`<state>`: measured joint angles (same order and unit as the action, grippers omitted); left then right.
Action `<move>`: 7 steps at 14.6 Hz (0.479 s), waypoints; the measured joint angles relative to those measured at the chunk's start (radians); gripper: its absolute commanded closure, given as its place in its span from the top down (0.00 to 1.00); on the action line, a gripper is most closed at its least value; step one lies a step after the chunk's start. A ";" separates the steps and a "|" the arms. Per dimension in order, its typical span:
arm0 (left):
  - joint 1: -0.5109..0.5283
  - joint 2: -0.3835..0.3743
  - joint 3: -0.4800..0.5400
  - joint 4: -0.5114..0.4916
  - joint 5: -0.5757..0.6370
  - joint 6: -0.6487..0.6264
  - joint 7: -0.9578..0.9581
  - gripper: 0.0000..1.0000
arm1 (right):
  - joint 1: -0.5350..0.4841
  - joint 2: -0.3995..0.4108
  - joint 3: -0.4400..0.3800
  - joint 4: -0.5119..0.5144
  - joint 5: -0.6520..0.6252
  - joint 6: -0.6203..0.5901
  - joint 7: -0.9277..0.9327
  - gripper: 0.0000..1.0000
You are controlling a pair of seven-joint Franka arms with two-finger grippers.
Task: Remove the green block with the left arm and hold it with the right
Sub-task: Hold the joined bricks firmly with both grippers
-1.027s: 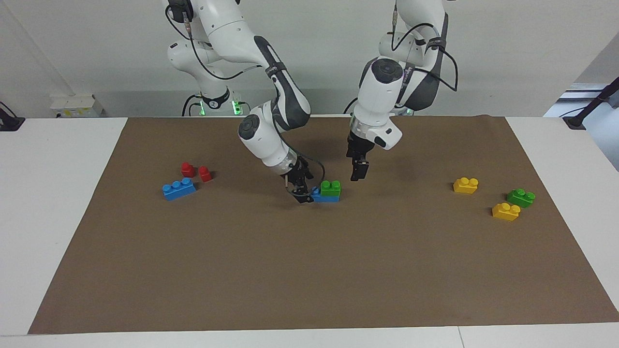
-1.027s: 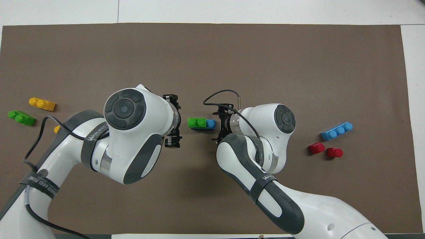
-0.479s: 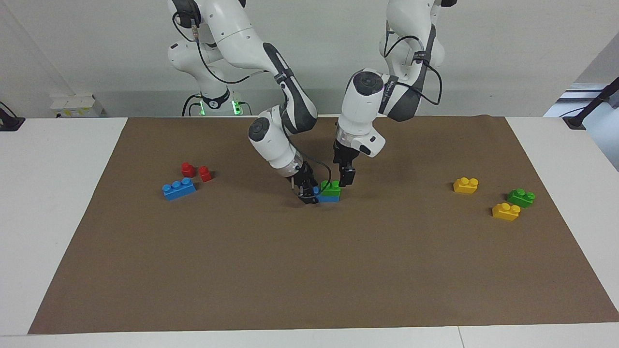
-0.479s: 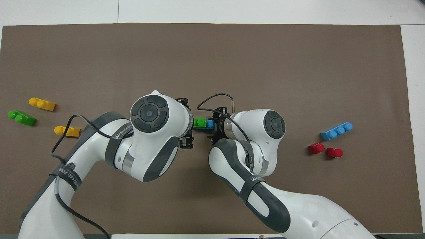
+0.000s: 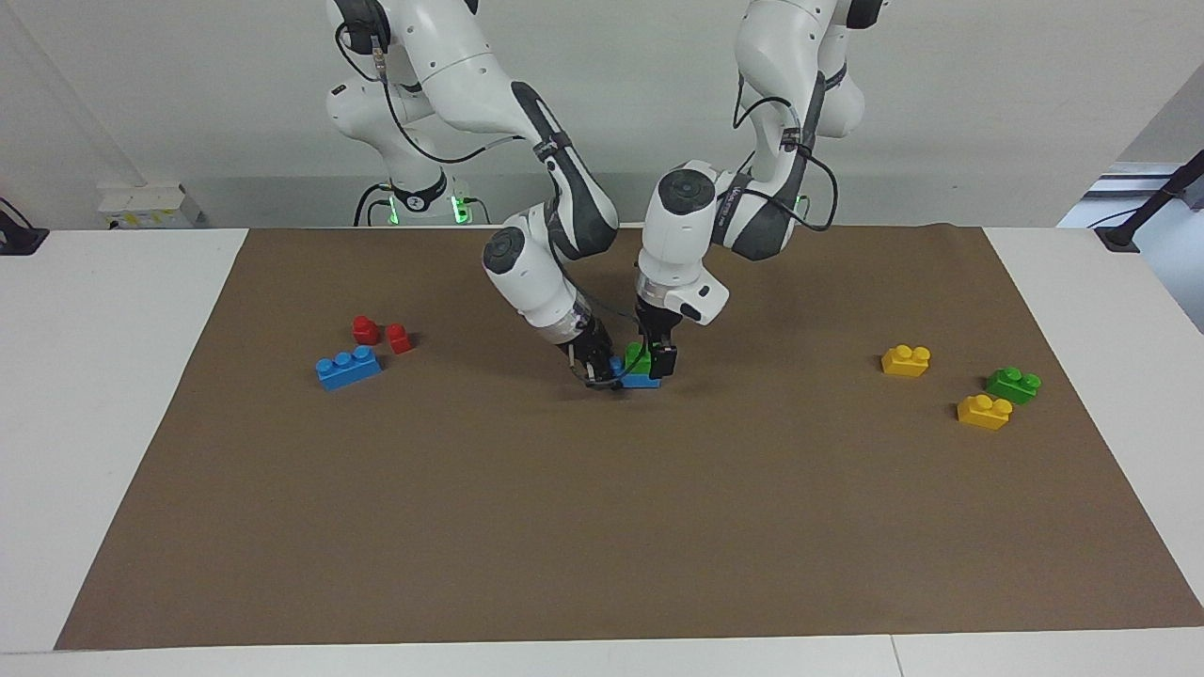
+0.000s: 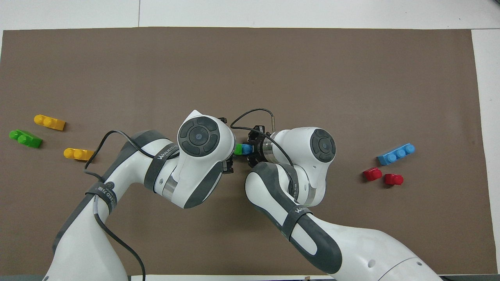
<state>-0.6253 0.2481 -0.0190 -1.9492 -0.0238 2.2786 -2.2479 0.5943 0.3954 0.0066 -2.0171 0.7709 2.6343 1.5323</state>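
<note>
The green block (image 5: 640,362) is sitting stacked on a blue brick (image 5: 642,381) mid-mat. The left gripper (image 5: 658,361) is standing right at the block, at its end toward the left arm, fingers apparently straddling it, though closure cannot be told. The right gripper (image 5: 596,369) is pinching the blue brick's other end. The stack's long axis is running between the two grippers.

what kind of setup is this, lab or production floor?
Most likely a robotics lab bench: two Franka arms at a white table under a brown mat, with loose toy bricks such as the yellow bricks and red pieces, against a bare wall.
</note>
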 measured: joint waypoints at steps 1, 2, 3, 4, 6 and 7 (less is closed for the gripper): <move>0.000 0.001 0.000 0.000 0.000 0.000 0.000 0.99 | 0.000 0.000 0.000 0.000 0.000 0.000 -0.001 0.00; 0.000 0.001 0.000 0.000 0.001 0.000 -0.001 0.89 | 0.000 0.000 0.000 0.000 0.000 0.000 -0.001 0.00; 0.000 0.001 0.000 0.000 0.001 0.000 -0.001 0.64 | 0.000 0.000 -0.001 0.000 0.000 0.000 -0.001 0.00; 0.000 0.001 0.000 0.000 0.001 0.000 -0.002 0.25 | 0.000 0.001 -0.002 0.000 0.000 0.000 -0.001 0.00; 0.000 0.001 0.000 0.000 0.003 0.000 -0.002 0.00 | 0.000 0.001 -0.002 0.000 0.000 0.000 -0.001 0.00; 0.000 0.001 0.000 0.000 0.005 0.000 -0.002 0.00 | 0.000 0.001 -0.002 0.000 0.000 0.000 0.000 0.00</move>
<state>-0.6253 0.2494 -0.0190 -1.9492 -0.0186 2.2787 -2.2494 0.5943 0.3961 0.0041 -2.0171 0.7709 2.6344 1.5318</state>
